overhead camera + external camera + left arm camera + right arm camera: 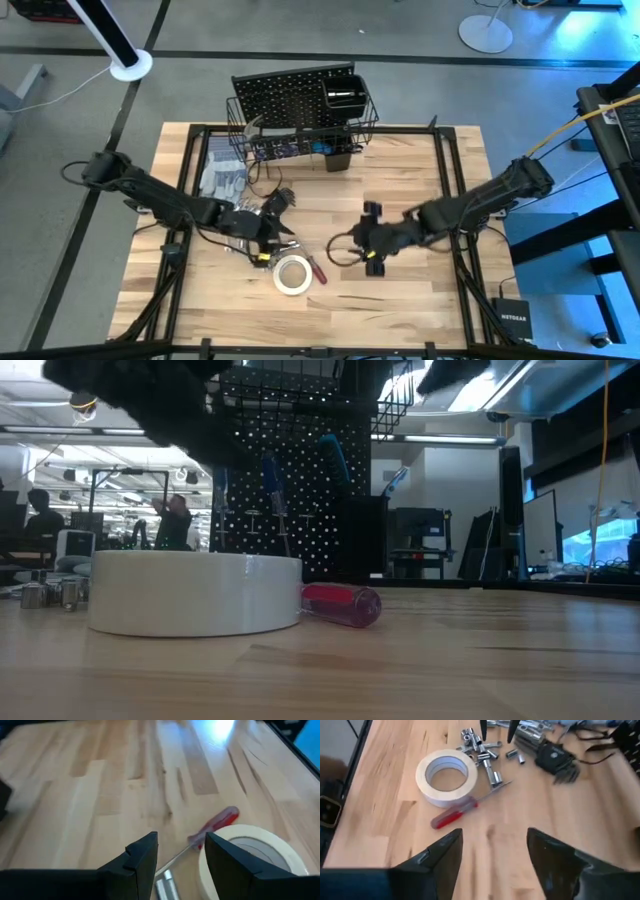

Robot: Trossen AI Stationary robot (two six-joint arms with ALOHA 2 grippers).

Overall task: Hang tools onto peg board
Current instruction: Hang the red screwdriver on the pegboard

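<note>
The white tape roll point(292, 274) lay at six o'clock on the table point(420, 300), touching the red-handled screwdriver point(316, 270). The left gripper point(268, 243), released and empty, hovered at its eleven o'clock. The right gripper point(371, 240), also spread empty, hung at three o'clock. The peg board point(285, 100) stood at twelve.

White tape roll point(447, 778) seen on table point(380, 795), red-handled screwdriver point(454, 815) just beside; sockets point(485, 755) scattered near.

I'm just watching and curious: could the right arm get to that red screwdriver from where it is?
Probably yes. The right gripper is open and empty, and the red screwdriver lies on bare table ahead of it. Only the tape roll beside it crowds one side.
</note>
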